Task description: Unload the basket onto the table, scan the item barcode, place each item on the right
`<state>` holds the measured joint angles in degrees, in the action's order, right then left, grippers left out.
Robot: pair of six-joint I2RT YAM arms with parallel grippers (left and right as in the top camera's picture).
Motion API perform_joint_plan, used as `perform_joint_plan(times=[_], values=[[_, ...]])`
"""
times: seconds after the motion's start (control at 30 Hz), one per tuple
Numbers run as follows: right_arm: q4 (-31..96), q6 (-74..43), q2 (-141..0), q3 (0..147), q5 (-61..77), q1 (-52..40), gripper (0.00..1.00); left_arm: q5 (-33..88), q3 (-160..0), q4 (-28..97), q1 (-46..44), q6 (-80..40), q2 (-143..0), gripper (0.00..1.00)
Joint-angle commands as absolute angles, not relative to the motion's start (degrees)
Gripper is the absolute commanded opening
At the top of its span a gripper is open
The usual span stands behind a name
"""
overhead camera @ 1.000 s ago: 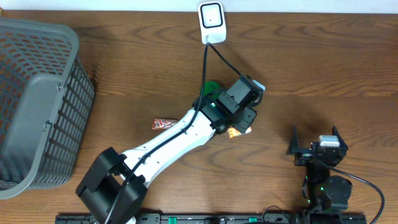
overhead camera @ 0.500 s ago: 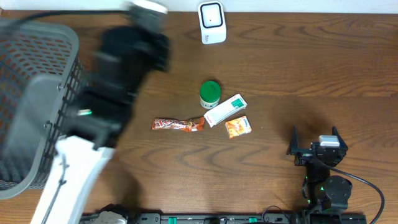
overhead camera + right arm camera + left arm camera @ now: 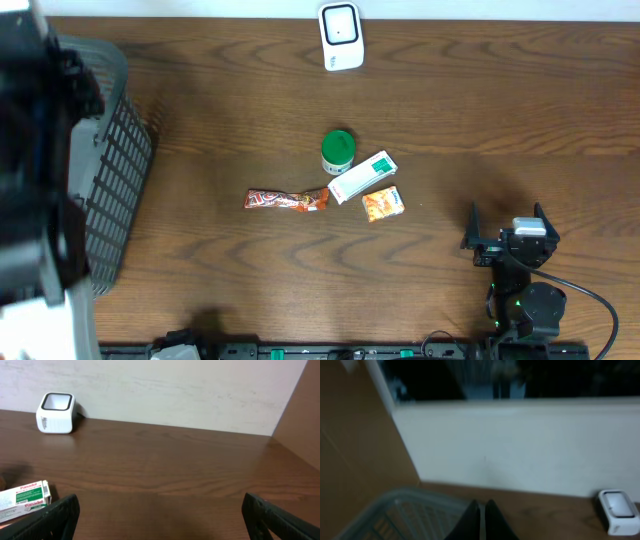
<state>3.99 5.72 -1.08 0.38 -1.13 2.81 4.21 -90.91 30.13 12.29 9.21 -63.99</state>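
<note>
Starting nearest the base, the right gripper was seen low at the near edge of the table, its jaws spread wide over bare wood. In its own wrist view only the two dark fingers were caught, both cut off by the frame's lower corners.

The left arm was smeared into a dark and white blur down the left edge and laid across much of the one basket, so its gripper could not be picked out from above. In the soft, dim left wrist view the left gripper was shown with its jaws pressed together above the basket's rim. Whether anything thin was pinched there could not be told.

Four items were counted mid-table, clustered together. One orange sachet and one red snack wrapper lay nearest, then one white-and-green box just beside both, then one green-lidded jar just beyond the box. In the right wrist view the box was cut off by the left edge. The print on the other packets was too small to be read.

Farthest, one white scanner was set against the wall, well apart from the items.
</note>
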Motion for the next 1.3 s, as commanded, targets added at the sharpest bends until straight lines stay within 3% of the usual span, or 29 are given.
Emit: perform_joint_plan(times=[0.0,0.2,0.53,0.73,0.77,0.83,0.87,1.0,1.27], values=[[4.1,6.5,-1.0,0.3,-1.6,2.4,0.99,6.8,-90.6,30.3,12.5,12.0,-53.7,0.08],[2.5,9.5,-1.0,0.3,-4.5,2.4,0.99,6.9,-89.0,30.0,12.5,12.0,-42.8,0.22],[4.3,5.0,-4.9,0.3,-0.3,2.4,0.99,6.9,-88.9,29.7,12.5,8.3,-38.2,0.22],[3.7,-18.7,-6.0,0.4,5.1,2.4,0.99,11.0,-85.6,27.3,12.5,4.8,-31.6,0.22],[3.7,-20.1,-6.0,0.4,5.1,2.4,0.99,10.9,-84.4,26.4,12.5,4.8,-29.8,0.25],[3.9,-24.9,-6.0,0.4,6.3,2.4,0.99,10.9,-82.0,24.5,12.5,4.9,-26.3,0.54],[3.8,-28.9,-6.1,0.4,10.6,2.3,0.99,10.9,-80.5,23.2,12.5,4.9,-24.1,0.63],[2.8,-32.1,-6.1,1.1,27.8,2.2,0.99,10.9,-76.0,19.9,12.5,4.9,-17.6,0.81],[22.1,-21.9,-8.0,12.3,28.5,2.1,0.99,10.9,-70.8,17.2,12.5,4.9,-11.1,0.83]])
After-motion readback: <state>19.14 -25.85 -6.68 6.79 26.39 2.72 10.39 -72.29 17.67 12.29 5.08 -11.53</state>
